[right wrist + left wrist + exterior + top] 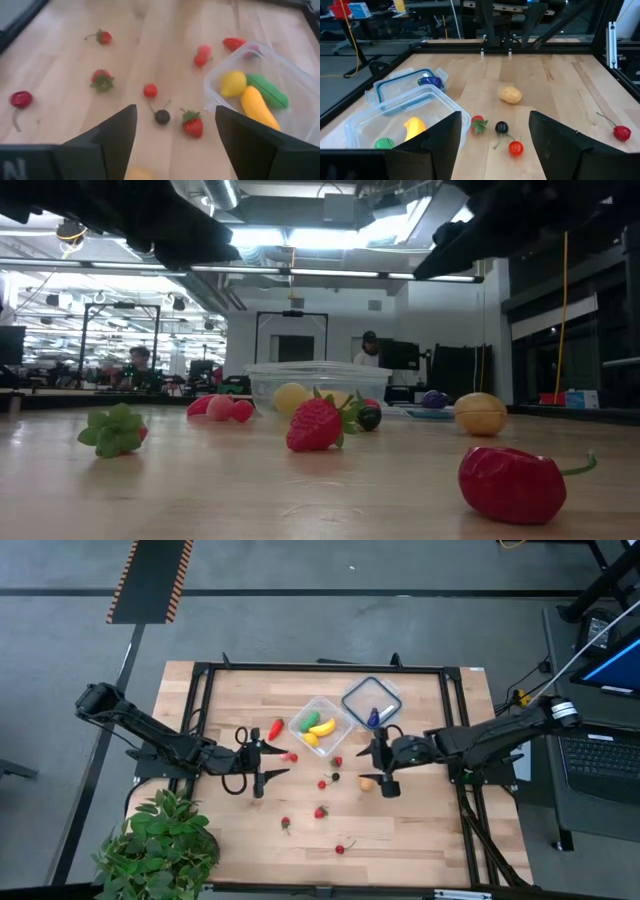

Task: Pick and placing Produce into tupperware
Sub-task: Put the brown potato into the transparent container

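The clear tupperware [320, 723] stands at mid-table holding yellow pieces [255, 105] and a green piece [267, 90]. Loose produce lies on the wood: a tan potato [368, 781], a red pepper [275, 729], strawberries [321, 811], a dark berry [501, 127] and cherries [341, 848]. My left gripper [275, 762] hovers open to the left of the tub, its fingers [440, 145] with nothing between them. My right gripper [375, 765] hovers open to the right of the tub, above the potato, also with nothing between its fingers [115, 140].
A clear lid with a blue rim [371, 700] lies just beyond the tub with a blue-purple piece [373, 717] on it. A leafy potted plant [160, 845] stands at the near left corner. A black frame [320, 667] borders the table. People sit in the room beyond.
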